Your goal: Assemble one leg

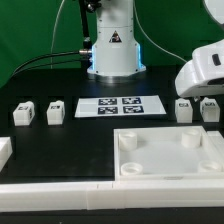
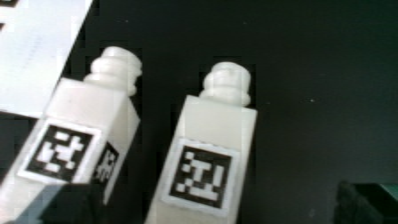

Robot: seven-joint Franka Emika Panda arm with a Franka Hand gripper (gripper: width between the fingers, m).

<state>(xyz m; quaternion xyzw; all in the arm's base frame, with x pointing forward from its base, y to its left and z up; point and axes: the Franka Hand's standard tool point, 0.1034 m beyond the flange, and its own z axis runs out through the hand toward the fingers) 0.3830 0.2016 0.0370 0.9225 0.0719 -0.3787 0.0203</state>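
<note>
My claw (image 1: 204, 86) hangs above a leg (image 2: 214, 140) and its twin (image 2: 80, 125), near the bench (image 1: 70, 140) edge at the exterior view's right; the two stand apart. Neither is lifted, the panel (image 1: 170, 153) bare: everything remains.

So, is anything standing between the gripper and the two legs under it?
Nothing visible does. The gripper hangs above the leg and the neighbour leg at the exterior view's right. The wrist view shows both uncovered, side by side with a gap, on the black table.
</note>
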